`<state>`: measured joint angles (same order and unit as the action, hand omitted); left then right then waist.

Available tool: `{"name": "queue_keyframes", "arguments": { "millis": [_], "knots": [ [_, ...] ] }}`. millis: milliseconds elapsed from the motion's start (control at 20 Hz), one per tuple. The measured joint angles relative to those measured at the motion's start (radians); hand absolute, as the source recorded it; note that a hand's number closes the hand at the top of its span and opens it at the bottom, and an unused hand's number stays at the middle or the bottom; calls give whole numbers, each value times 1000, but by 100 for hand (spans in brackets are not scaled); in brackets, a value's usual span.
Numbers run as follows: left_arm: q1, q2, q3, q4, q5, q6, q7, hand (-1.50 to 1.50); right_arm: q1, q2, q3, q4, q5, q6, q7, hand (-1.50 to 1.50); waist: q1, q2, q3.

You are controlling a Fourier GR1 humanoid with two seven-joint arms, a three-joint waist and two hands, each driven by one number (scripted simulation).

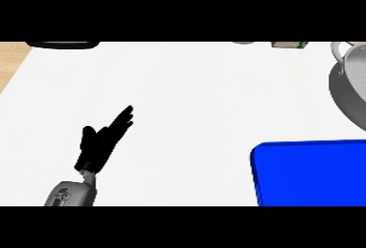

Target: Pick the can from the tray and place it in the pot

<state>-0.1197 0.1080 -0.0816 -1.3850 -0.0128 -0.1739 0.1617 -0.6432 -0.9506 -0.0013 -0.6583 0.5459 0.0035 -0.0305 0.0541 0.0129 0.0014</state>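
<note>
White counter [193, 97] fills most of the head view, with a wood-coloured strip [10, 60] showing at about 10 o'clock along the left edge. Blue tray [311, 172] sits at roughly 4 o'clock, cut off by the right and lower edges; only its flat blue top shows, no can visible on the part in frame, so can location can't be told from this view. Grey metal pot [346, 89] is at about 2 o'clock, half out of frame on the right, one handle loop visible at its top; close to the tray, with a narrow strip of bare counter between them. Left hand [100, 143] is at about 8 o'clock, coming up from a grey forearm [70, 193] at the lower edge; fingers straight and pointing up and to the right, relaxed, holding nothing, well apart from both tray and pot. Right hand doesn't show anywhere. Along the top edge: a dark curved object [63, 44] at 11 o'clock, mostly cut off, and a small greenish item [289, 44] at about 1 o'clock, too clipped to identify.
</note>
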Motion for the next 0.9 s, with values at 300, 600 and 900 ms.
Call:
{"name": "queue_keyframes", "arguments": {
  "millis": [300,600,900],
  "knots": [
    [0,2,1,-1,-3,-4,-9,0,-109,78,78,166,84,138,133,-150,8,2,0],
    [2,-3,5,5,-7,1,-21,0,-213,147,79,322,109,220,183,-150,3,0,-1],
    [14,-3,8,3,-11,6,-32,0,-270,204,-79,320,-25,66,93,-150,-10,-1,4]
  ]
}}
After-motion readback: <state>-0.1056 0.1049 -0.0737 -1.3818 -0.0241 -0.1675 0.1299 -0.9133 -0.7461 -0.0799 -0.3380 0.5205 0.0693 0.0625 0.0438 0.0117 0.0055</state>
